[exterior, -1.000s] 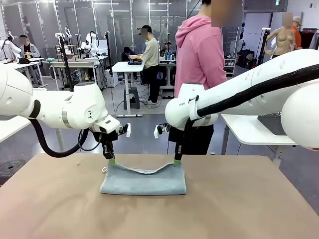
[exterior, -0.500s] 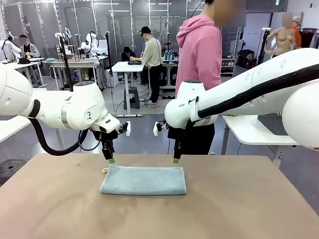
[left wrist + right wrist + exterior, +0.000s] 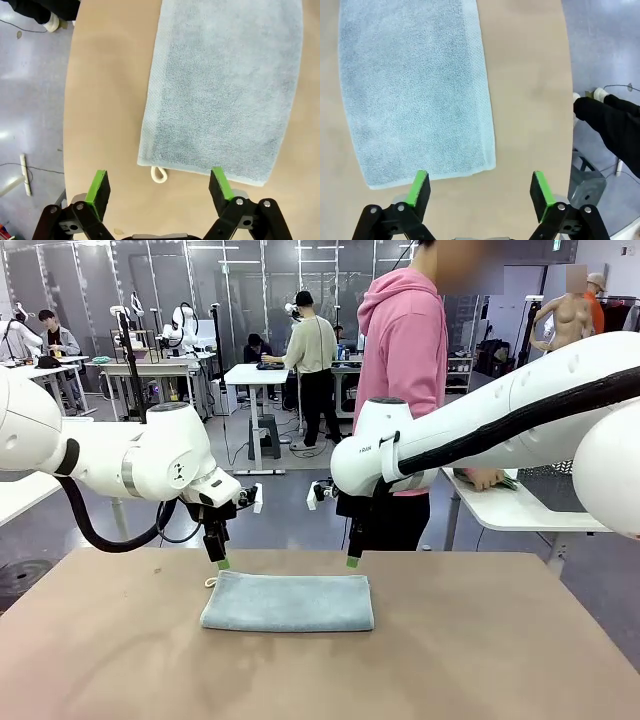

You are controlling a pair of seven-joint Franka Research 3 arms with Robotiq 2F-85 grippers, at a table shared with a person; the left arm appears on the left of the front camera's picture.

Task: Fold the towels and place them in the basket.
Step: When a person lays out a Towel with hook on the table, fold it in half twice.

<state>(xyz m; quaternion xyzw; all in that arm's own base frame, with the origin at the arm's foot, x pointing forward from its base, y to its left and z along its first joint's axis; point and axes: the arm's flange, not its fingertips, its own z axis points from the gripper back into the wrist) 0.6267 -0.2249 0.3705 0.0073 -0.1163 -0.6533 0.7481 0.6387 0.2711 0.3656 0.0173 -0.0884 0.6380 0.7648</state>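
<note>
One pale grey-blue towel lies folded flat on the brown table, its white loop at the left far corner. My left gripper hovers just above that corner, open and holding nothing. My right gripper hangs open above the towel's right far corner. In the left wrist view the towel lies beyond the spread green pads, the loop between them. The right wrist view shows the towel ahead of open green pads. The basket is out of view.
A person in a pink hoodie stands at the table's far side, just behind my right arm. The person's dark trouser legs and shoes are past the table's far edge. A white side table stands at right.
The towel's far edge, held up by both grippers a second ago, has dropped and lies flat. Both grippers have let go and risen slightly.
</note>
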